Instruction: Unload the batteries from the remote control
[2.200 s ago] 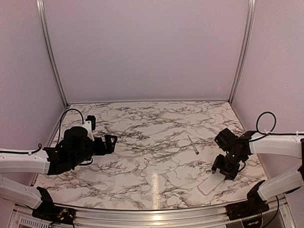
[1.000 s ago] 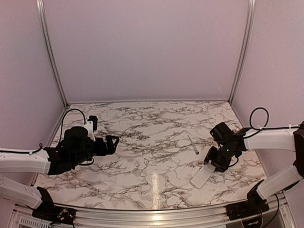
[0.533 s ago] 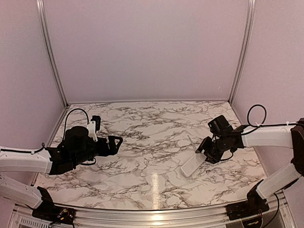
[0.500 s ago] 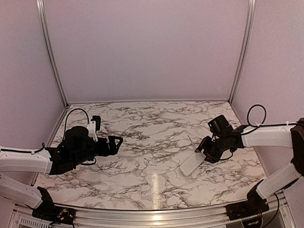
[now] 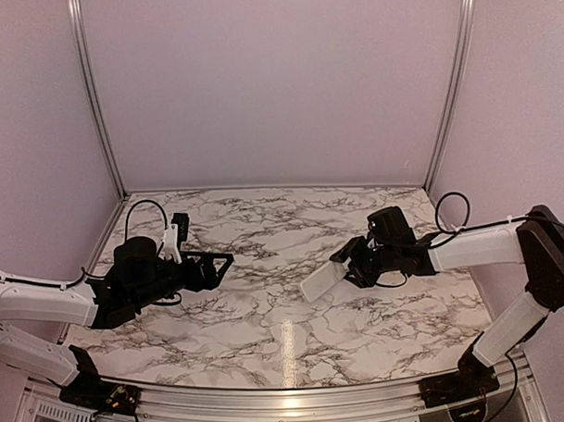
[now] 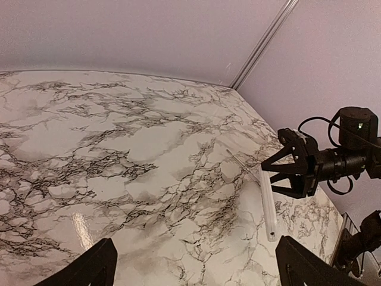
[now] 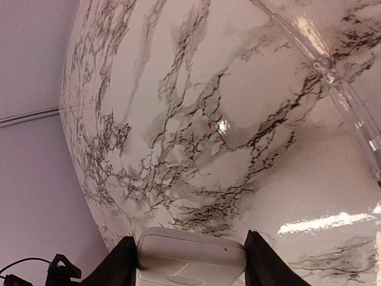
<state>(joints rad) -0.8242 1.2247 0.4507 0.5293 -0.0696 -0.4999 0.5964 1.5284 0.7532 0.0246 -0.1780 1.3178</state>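
The right end effector (image 5: 351, 264) pinches one short end of the remote control (image 5: 322, 282), holding it in the air above the tabletop (image 5: 264, 230) — a little right of its middle. The left end effector (image 5: 219, 265) hangs nearer the left edge, fingers spread wide. A thin pale rod (image 6: 241, 165) lies toward the right edge.

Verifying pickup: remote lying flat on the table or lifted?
Lifted. Right gripper clamps one end of the remote; it hangs tilted above the table.

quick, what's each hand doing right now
Left hand: open, holding nothing.
Right hand: closed on one end of the remote control.
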